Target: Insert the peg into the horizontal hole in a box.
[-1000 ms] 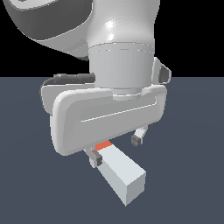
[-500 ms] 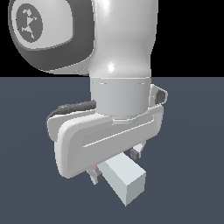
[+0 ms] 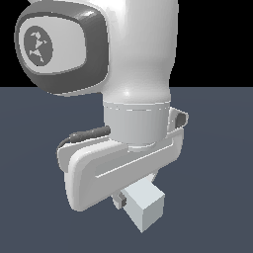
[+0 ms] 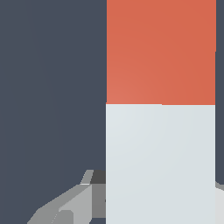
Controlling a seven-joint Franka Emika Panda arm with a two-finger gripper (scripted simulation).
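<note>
The peg [image 4: 160,109] fills the right half of the wrist view, red over one stretch and white-grey over the rest. In the exterior view only the peg's white end [image 3: 144,208] shows, sticking out from under the hand. My gripper [image 3: 134,196] straddles the white part and is shut on the peg. One finger [image 3: 118,200] presses its side, and the other is hidden behind the hand. In the wrist view my gripper [image 4: 159,199] shows a grey finger [image 4: 83,203] flush with the peg's edge. The box and the hole are out of view.
A flat dark blue-grey floor [image 3: 217,197] lies all around. The arm's big white link [image 3: 141,64] fills the upper middle of the exterior view and hides what is behind it.
The hand has come lower over the peg and covered its red part in the exterior view. The visible finger has moved in against the peg's side. The peg has stayed where it was.
</note>
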